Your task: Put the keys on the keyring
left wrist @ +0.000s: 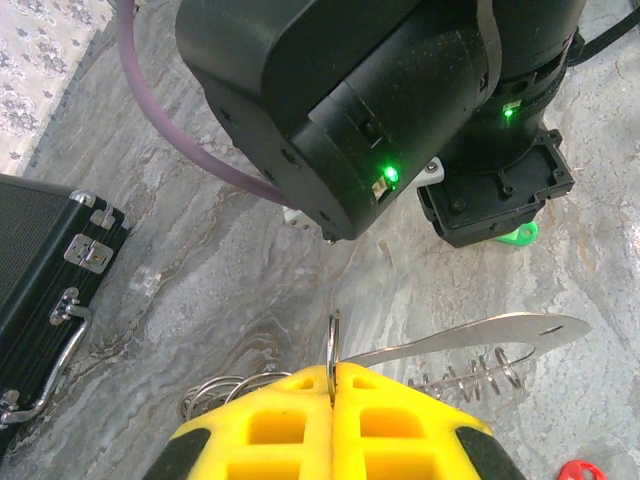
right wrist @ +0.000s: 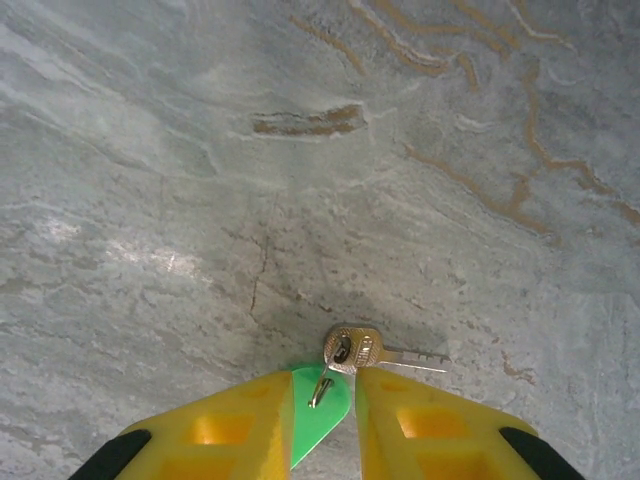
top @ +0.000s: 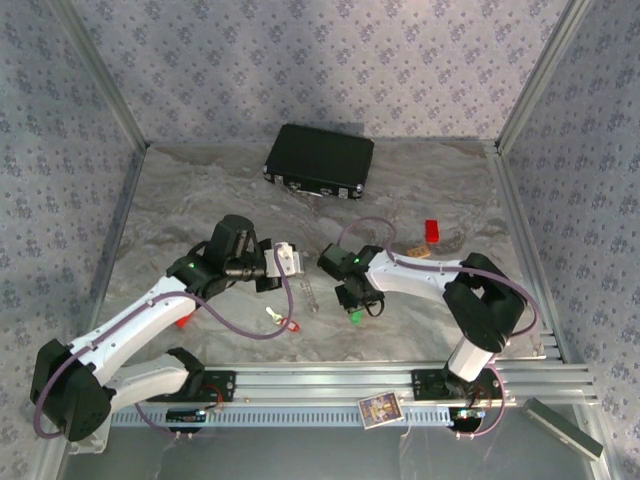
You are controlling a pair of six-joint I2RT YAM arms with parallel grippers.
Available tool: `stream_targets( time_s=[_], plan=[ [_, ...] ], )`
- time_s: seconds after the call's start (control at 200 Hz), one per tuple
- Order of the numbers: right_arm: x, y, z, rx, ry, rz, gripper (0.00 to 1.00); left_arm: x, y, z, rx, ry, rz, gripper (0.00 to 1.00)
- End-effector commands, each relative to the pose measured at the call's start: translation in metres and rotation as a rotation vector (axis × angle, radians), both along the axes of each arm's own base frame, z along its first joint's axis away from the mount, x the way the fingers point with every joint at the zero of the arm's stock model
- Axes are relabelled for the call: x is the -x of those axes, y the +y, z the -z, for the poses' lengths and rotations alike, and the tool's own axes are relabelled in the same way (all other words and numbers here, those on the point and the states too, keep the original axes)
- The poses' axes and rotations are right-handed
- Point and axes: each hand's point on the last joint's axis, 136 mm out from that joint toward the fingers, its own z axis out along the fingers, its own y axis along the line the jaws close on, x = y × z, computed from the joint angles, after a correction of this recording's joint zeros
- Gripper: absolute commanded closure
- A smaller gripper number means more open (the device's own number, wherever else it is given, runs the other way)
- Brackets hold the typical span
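Note:
My left gripper [top: 288, 262] [left wrist: 334, 368] is shut on the thin metal keyring [left wrist: 334, 340], which stands edge-on between its yellow fingers well above the table. The green-tagged key [right wrist: 365, 350] lies flat on the marbled surface, its green tag [right wrist: 325, 405] [top: 354, 316] between the fingers of my right gripper [right wrist: 324, 372] [top: 352, 305]. That gripper is open and low over the table. Its left finger meets the tag's edge, and a narrow gap shows beside the right finger. The red-tagged key [top: 288, 324] lies nearer the table's front, between the two arms.
A black case [top: 320, 160] [left wrist: 40, 270] sits at the back centre. A red block [top: 431, 230] and a small tan block [top: 420, 250] lie behind the right arm. A thin metal strip [left wrist: 470, 335] lies just ahead of the left fingers. Metal frame rails border the table.

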Motion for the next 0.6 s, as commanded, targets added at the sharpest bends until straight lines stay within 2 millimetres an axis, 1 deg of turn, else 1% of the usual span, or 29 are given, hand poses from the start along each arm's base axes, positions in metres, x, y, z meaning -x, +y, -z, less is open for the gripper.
stream_targets(
  time_s=[0.0,0.065,0.17,0.29,0.41,0.45,0.525,0.595],
  plan=[
    [-0.002,-0.003,0.000,0.046,0.000,-0.013,0.77,0.004,-0.007,-0.008,0.035,-0.004,0.035,1.00],
    [-0.002,-0.005,0.002,0.060,0.001,-0.012,0.82,0.004,-0.007,-0.008,0.034,-0.001,0.035,1.00],
    [-0.002,-0.008,0.002,0.081,0.000,-0.014,0.87,0.004,-0.007,-0.008,0.034,-0.001,0.036,1.00],
    [-0.002,-0.008,-0.001,0.088,0.000,-0.018,0.89,0.003,-0.007,-0.007,0.031,-0.001,0.034,1.00],
    [-0.002,-0.008,-0.003,0.088,-0.001,-0.018,1.00,0.004,-0.007,-0.007,0.030,-0.002,0.034,1.00],
    [-0.002,-0.008,-0.003,0.087,-0.003,-0.020,1.00,0.003,-0.007,-0.007,0.030,-0.001,0.034,1.00],
    [-0.004,-0.007,-0.011,0.074,-0.026,-0.024,1.00,0.004,-0.007,-0.007,0.031,-0.002,0.032,1.00],
    [-0.008,-0.006,-0.024,0.043,-0.073,-0.032,1.00,0.003,-0.007,-0.007,0.033,0.001,0.027,1.00]
  ],
)
